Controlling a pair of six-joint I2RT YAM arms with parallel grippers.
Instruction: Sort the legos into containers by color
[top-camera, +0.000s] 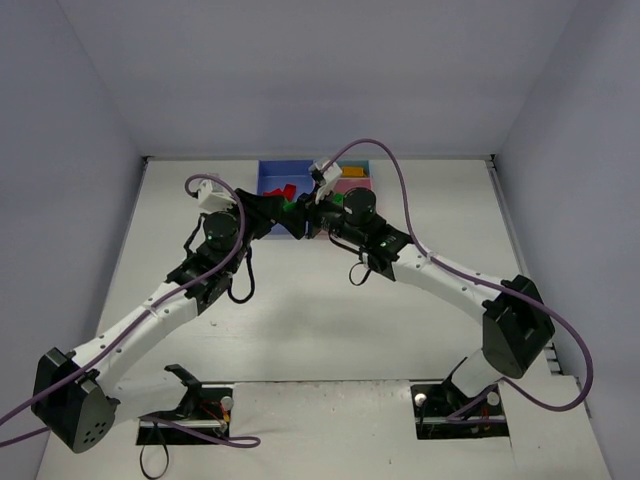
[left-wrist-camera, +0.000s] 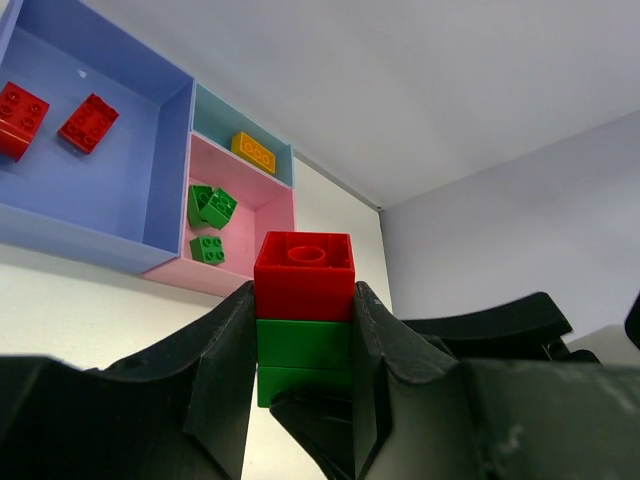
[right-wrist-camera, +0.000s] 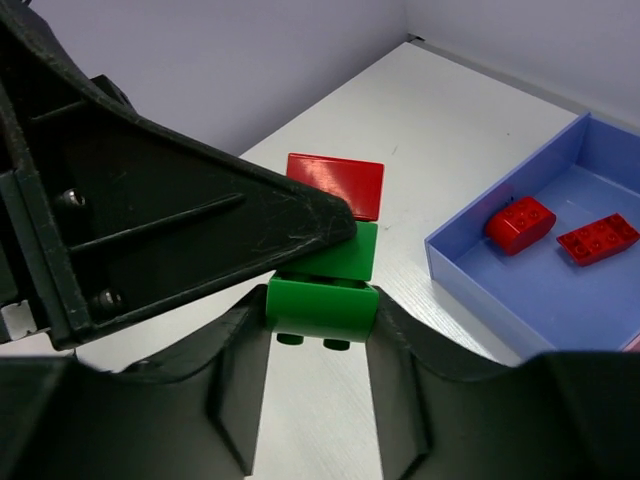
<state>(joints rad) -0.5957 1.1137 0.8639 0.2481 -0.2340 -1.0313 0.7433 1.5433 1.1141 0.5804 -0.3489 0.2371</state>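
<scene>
Both grippers hold one stack of legos above the table, in front of the containers. In the left wrist view my left gripper is shut on the stack's red top brick and the green brick under it. In the right wrist view my right gripper is shut on the lowest green brick, studs facing down. The blue tray holds two red bricks. The pink tray holds green bricks. The teal tray holds an orange brick.
In the top view the two grippers meet right at the near edge of the tray cluster, at the back middle of the white table. Grey walls close in the back and both sides. Purple cables loop over both arms.
</scene>
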